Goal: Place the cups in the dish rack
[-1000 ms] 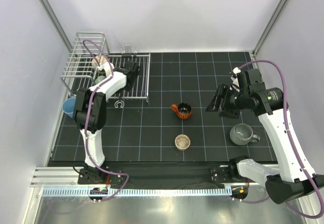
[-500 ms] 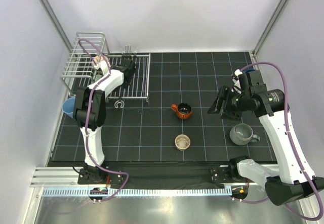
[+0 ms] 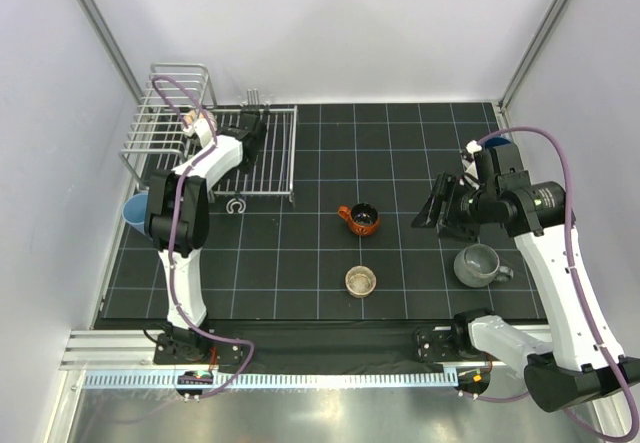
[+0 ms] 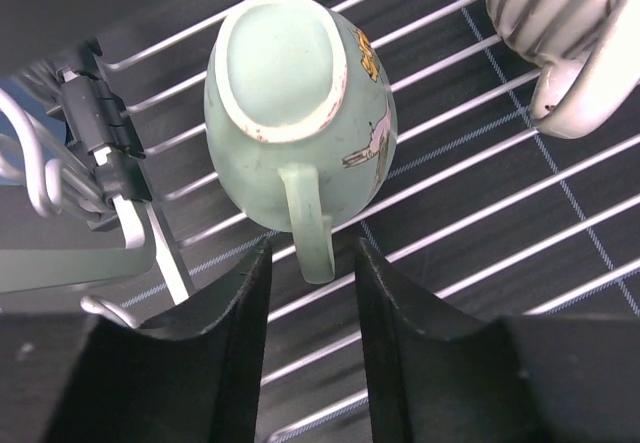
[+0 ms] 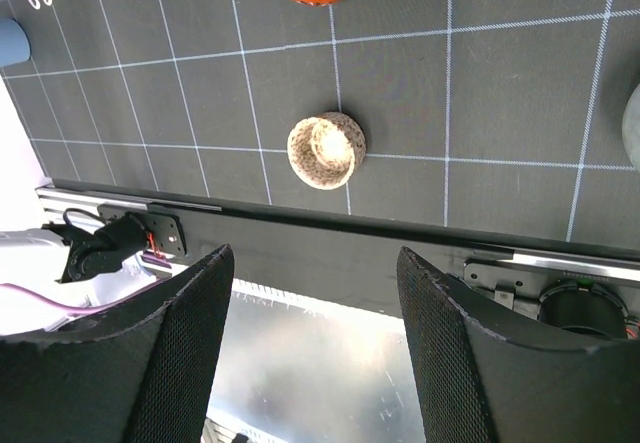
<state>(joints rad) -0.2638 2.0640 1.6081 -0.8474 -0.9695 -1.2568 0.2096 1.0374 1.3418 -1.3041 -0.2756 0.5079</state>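
— Where is the left hand?

— Over the flat part of the rack (image 3: pixel 272 163). The left hand (image 4: pixel 312 253) is spread, and the handle of the green cup (image 4: pixel 290 113) pokes into the gap between its fingers (image 4: pixel 225 333). There is a sliver of space on each side, so nothing is pinched.

— How does the green cup lie?

— On the rack wires, with its base turned to the wrist camera and its handle toward the hand. The cream cup (image 4: pixel 560 33) rests on the same wires near it, and the two are not touching.

— And the right hand?

— The right hand (image 5: pixel 313 251) hangs above the table (image 3: pixel 300 253), spread wide and holding nothing. In its wrist view the tan cup (image 5: pixel 326 150) stands upright on the table in line with the gap.

— The other cups?

— All are on the table. The orange cup (image 3: pixel 358 219) stands mid-table, and the tan cup is nearer the arm bases. The grey mug (image 3: pixel 477 264) is off to the right, just beside the right hand in the top view. The dark blue cup (image 3: pixel 498 142) is at the far right, mostly hidden behind the right arm. The blue tumbler (image 3: pixel 131 211) sits at the table's left edge by the rack's near corner, partly covered by the left arm.
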